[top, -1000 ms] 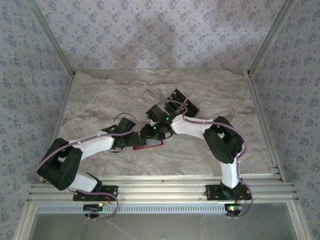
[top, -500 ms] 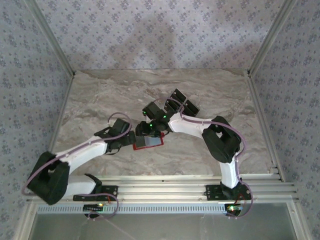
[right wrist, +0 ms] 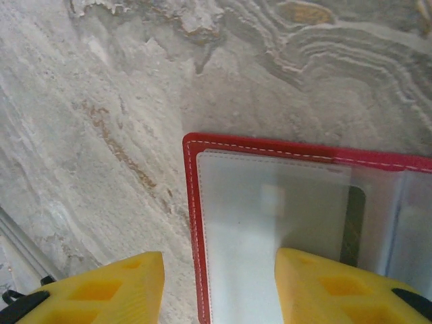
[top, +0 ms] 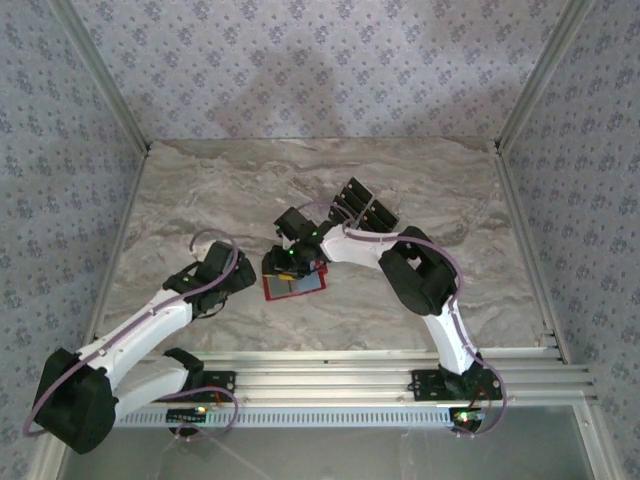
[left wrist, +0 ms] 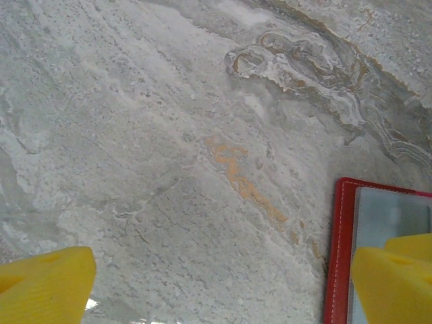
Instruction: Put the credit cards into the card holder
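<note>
Marbled grey-beige table (top: 180, 200) takes up the workspace, enclosed by patterned wallpaper walls (top: 300, 60), with aluminium rails (top: 330, 380) along the lower part of the top view.

1. Left side. My left arm (top: 140, 325) rises from the lower left of the frame and slants toward the centre. My left gripper (top: 232, 268) hangs over bare table just left of the card holder (top: 300, 288). Its yellow fingers (left wrist: 44, 283) sit at the two lower corners of the left wrist view, released wide, with only stone and the holder's red edge between them.

2. Centre. The card holder lies opened flat at the centre of the top view, pale inside facing up, with a red border. Its long axis runs left to right, the right end slightly higher. My right gripper (top: 285, 260) stands over its upper left corner and hides that part from above. In the right wrist view its fingers are parted and grasp nothing: one is over the table, the other over the clear pocket (right wrist: 270, 202), with the red left edge between them. Whether that finger touches the pocket I cannot tell. A dark strip (right wrist: 354, 223) shows through the pocket at right.

3. Right of centre. The credit cards (top: 365, 205) lie in an overlapping row up and right of the holder, apart from it; the row slants from upper left to lower right. My right arm (top: 425, 280) folds sharply at the elbow, its forearm reaching left just below the cards.
</note>
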